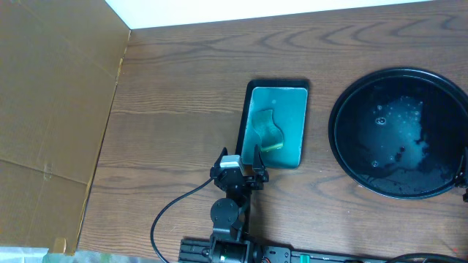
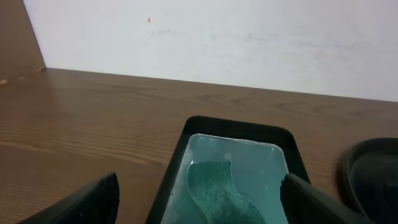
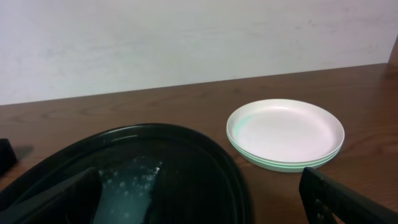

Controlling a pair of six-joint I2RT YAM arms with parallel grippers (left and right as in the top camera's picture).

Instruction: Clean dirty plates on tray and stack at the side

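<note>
Left gripper (image 2: 199, 208) and right gripper (image 3: 202, 205) hang released; plates (image 3: 285, 132) sit stacked ahead-right of the latter, tray (image 3: 211, 149) beneath bare. Task seemingly complete; only retreat remains.

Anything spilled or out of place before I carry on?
Only a wet, bubbly patch on the floor of the round black tray, inside its rim. The plates sit squarely stacked on the table beside it.

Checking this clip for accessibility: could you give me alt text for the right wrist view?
A stack of white plates, the top one with a pale green smear at its left side, sits on the wooden table beside a large round black tray, which holds only wet droplets. The open right gripper frames the bottom corners, with a pale wall behind.
</note>
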